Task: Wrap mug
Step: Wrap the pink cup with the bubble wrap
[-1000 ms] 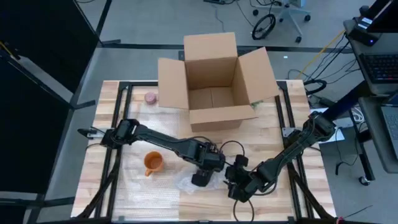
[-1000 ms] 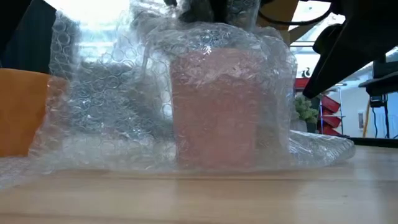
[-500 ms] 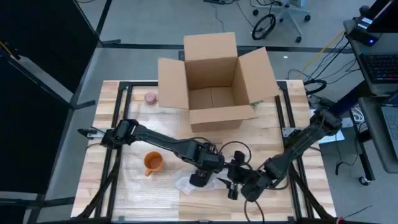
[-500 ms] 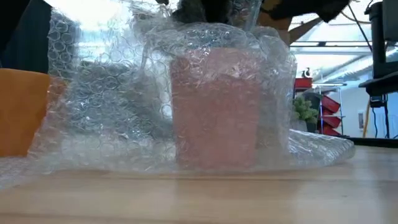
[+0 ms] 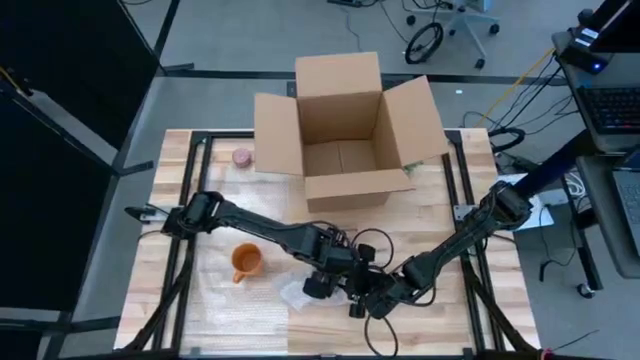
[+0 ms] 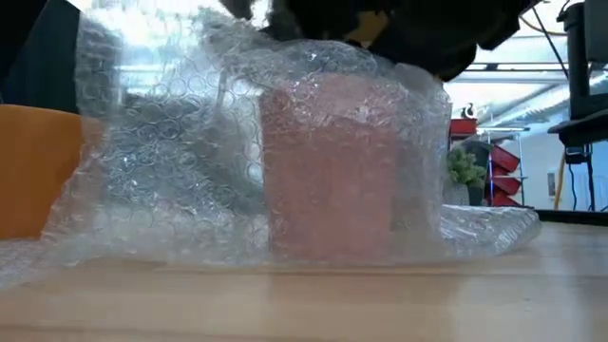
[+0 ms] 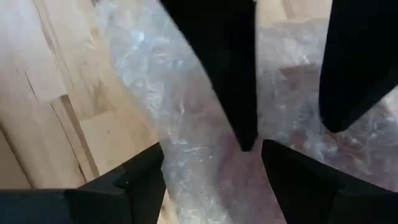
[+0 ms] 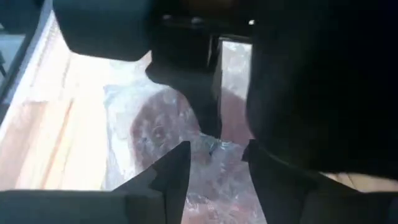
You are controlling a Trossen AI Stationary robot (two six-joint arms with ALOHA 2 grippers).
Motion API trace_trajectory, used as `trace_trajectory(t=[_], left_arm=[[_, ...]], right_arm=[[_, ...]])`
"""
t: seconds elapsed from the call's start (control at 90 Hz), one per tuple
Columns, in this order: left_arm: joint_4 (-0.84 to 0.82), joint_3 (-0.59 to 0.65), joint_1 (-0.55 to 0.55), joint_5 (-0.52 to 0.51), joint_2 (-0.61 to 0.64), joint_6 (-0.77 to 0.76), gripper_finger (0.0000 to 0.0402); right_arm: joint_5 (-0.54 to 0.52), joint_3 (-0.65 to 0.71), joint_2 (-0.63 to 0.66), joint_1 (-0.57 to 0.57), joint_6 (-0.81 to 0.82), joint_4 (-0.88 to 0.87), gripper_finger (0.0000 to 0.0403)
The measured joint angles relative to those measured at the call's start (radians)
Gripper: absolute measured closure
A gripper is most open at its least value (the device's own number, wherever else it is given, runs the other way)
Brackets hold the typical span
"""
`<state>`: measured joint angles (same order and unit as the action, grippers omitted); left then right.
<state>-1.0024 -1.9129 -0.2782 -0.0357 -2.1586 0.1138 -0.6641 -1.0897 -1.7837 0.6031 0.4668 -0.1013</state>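
1. Two dark robot arms meet low over the near middle of a pale wooden slat table [image 5: 170,300], where a pink mug swathed in clear bubble wrap [image 6: 332,161] stands upright on the boards.
2. The left gripper [image 5: 318,286] and right gripper [image 5: 362,302] crowd together directly above the bundle; both pairs of fingers are parted at the wrap, though the dark bodies mask each other from above and fill the top edge of the level view.
3. The bubble wrap sheet [image 6: 161,180] billows loosely around the cup and trails flat across the wood on both sides, its pink contents showing only as a blurred column.
4. An orange ceramic mug [image 5: 245,262] sits just beside the sheet on the left arm's side, cut off at the frame edge in the level view.
5. Farther back, an open brown cardboard box [image 5: 345,135] stands at the far middle of the table, a small pink round object [image 5: 241,157] near its left flap.
6. Beyond lie grey floor, cables and an office chair base [image 5: 455,25].
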Motion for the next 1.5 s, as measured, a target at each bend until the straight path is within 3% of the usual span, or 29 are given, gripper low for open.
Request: trace_trajectory(t=[0.333,0.767,0.933,1.078,1.244,1.5], left_arm=[[-0.127,-0.037,-0.004,-0.082,0.018,0.005,0.0159],[-0.102,-0.043,-0.008,-0.164,0.196,-0.006,0.0159],[-0.126,-0.043,-0.019,-0.228,0.261,-0.058,0.0159],[-0.270,-0.039,-0.025,-0.322,0.321,-0.175,0.0159],[-0.380,0.063,-0.025,-0.326,0.369,-0.293,0.0159],[-0.227,0.377,-0.019,-0.185,0.479,-0.344,0.0159]], right_arm=[[0.028,-0.002,-0.006,0.000,-0.002,-0.008,0.0276],[0.044,0.000,-0.009,-0.002,0.003,-0.016,0.0276],[0.043,0.000,-0.009,-0.002,0.005,-0.017,0.0276],[0.042,0.000,-0.009,-0.002,0.011,-0.021,0.0276],[0.042,0.000,-0.009,-0.002,0.011,-0.024,0.0276],[0.041,0.000,-0.009,-0.002,0.011,-0.034,0.0276]])
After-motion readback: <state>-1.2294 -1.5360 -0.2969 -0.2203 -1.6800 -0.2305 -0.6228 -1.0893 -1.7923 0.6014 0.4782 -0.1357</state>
